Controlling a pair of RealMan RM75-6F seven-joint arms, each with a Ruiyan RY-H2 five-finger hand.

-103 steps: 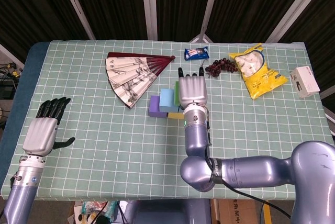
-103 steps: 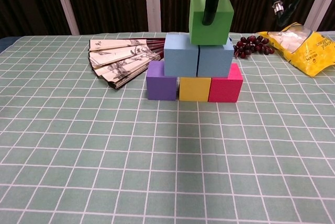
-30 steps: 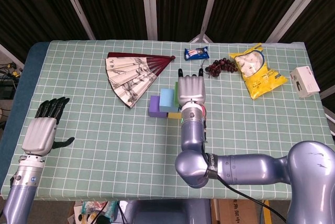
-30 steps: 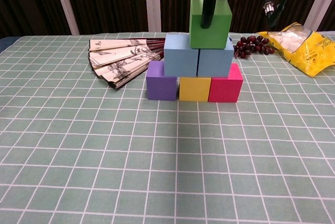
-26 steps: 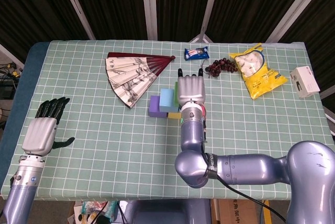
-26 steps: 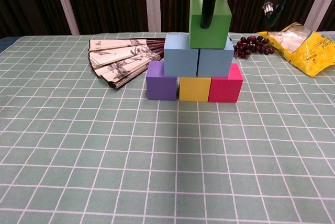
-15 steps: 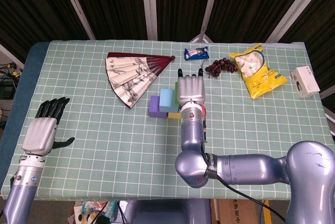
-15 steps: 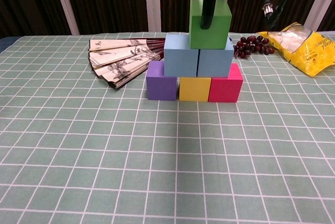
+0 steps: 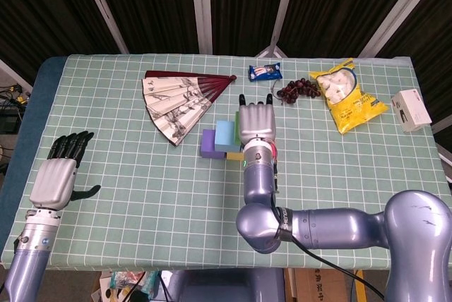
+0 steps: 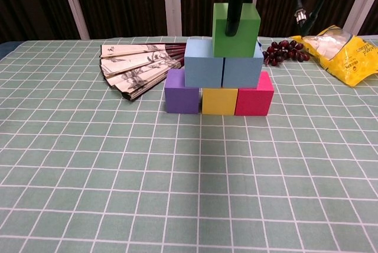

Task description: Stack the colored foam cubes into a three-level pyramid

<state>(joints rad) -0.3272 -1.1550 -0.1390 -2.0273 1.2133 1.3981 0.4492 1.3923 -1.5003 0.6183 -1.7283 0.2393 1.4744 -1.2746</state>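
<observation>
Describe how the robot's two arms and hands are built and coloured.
Both arms are glossy blue-grey metal with rounded joint housings. Each hand, left hand and right hand, has a silver-grey back and black fingers. The right wrist shows a small green light and red wiring; a black cable trails along its forearm.

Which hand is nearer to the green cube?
The right hand: it holds the green cube on top of the stack. The left hand hovers far away by the table's left edge.
</observation>
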